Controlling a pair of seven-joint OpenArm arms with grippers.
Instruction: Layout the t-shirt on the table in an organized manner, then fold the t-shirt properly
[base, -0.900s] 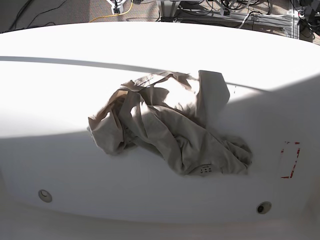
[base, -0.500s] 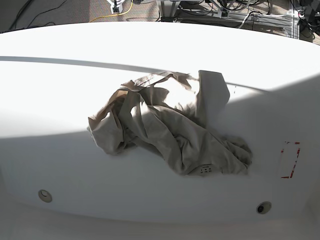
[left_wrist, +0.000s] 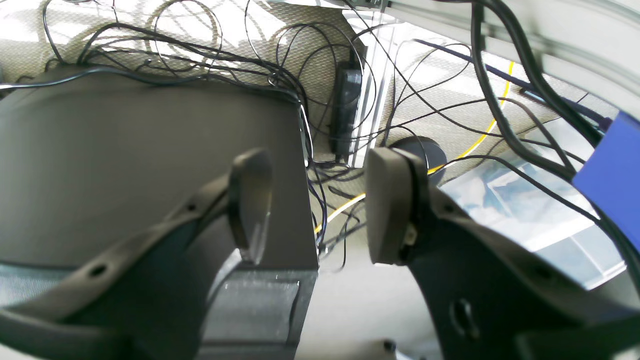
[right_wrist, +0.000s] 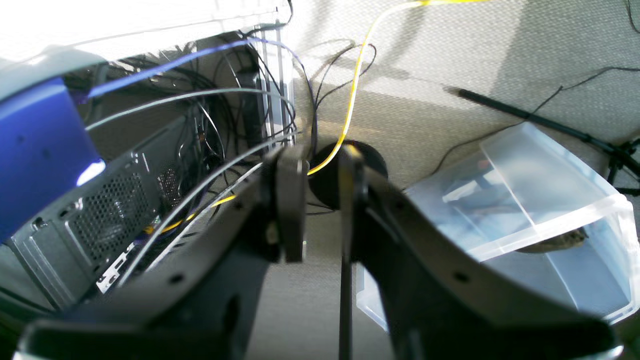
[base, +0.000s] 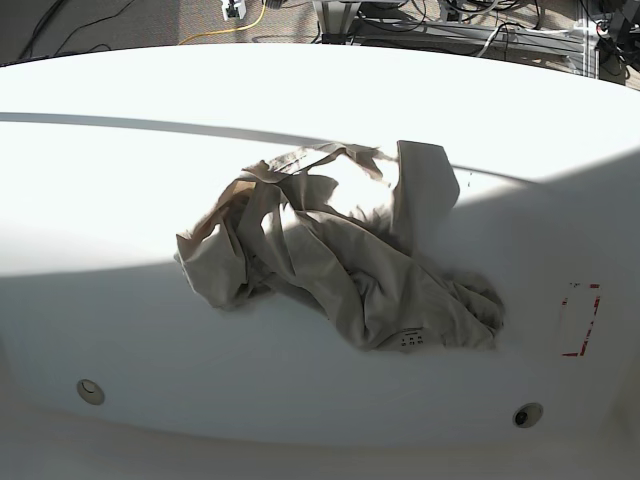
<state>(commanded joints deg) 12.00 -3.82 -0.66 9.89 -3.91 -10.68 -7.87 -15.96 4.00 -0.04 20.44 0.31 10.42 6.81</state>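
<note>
Well apart from both pincers, the t-shirt (base: 340, 260) is seen crumpled mid-bench (base: 120, 180). The left pincer (left_wrist: 315, 210) is released, the right pincer (right_wrist: 320, 200) narrowly parted, nothing held. Shoulders are best gripped first and drawn apart.

- White table (base: 120, 200) with rounded edges, spanning nearly the whole base view; far part in bright sun, near part in shade.
- Two small round holes near the front edge, one at left (base: 90, 391), one at right (base: 527, 415).
- Red dashed rectangle mark (base: 580, 319) toward the right end.
- Crumpled beige t-shirt (base: 340, 260) lying bunched around the middle, dark neck label (base: 411, 340) facing up at its near edge.
</note>
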